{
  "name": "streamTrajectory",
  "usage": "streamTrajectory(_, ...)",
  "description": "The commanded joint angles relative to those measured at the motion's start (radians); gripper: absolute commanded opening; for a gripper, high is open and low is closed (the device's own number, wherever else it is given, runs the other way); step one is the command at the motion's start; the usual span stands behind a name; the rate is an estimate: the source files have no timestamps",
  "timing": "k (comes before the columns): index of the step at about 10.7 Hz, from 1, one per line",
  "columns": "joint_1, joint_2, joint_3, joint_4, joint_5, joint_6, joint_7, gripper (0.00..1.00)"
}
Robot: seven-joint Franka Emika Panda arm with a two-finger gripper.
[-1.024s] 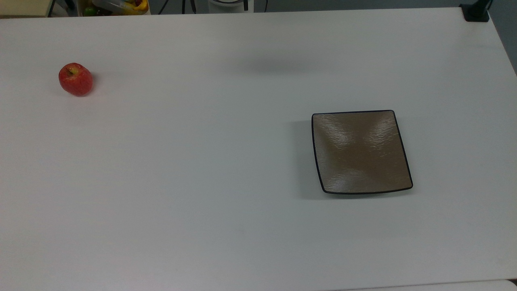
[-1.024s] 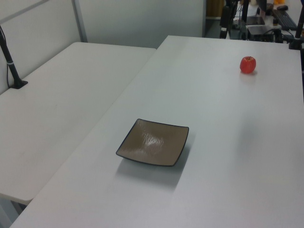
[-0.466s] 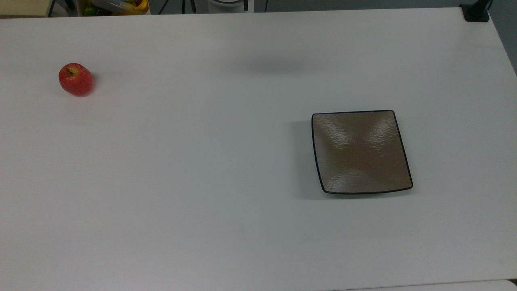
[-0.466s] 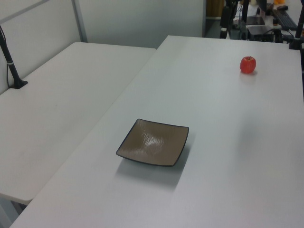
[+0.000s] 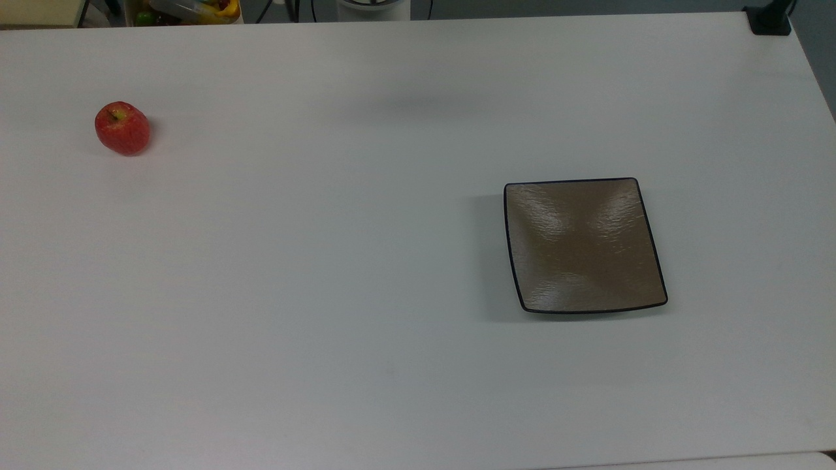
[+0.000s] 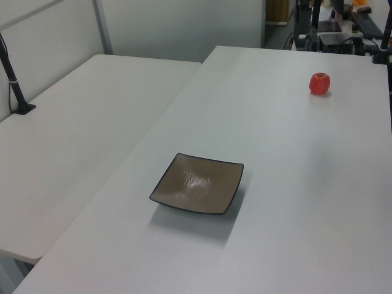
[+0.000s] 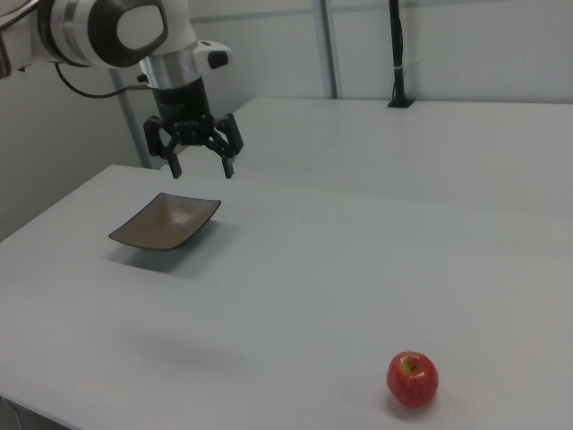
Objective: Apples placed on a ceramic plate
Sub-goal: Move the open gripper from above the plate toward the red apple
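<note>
Sitting untouched on the white table (image 5: 326, 294), the red apple (image 5: 122, 128) is upright, stem up, well apart from the ceramic plate (image 5: 583, 245). Use the plate as your reference: in the top view the apple lies far toward the top view's left of it, and neither has shifted over the last second. The plate is bare. Only a faint shadow on the table beyond the plate has shifted slightly, so you should judge the arm to be repositioning overhead. In the right view the gripper (image 7: 198, 168) hangs high above the table near the plate, fingers spread wide, holding nothing. Grasping has not begun.
</note>
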Motion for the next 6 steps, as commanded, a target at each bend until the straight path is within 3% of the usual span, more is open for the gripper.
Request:
streamTrajectory(1, -0.050, -0.025, -0.012, -0.033, -0.002, -0.040, -0.129, 1.00)
streamTrajectory(3, -0.108, -0.025, -0.020, -0.029, -0.007, -0.031, -0.151, 1.00)
streamTrajectory(6, -0.152, -0.017, -0.116, -0.030, -0.054, 0.021, -0.192, 1.00)
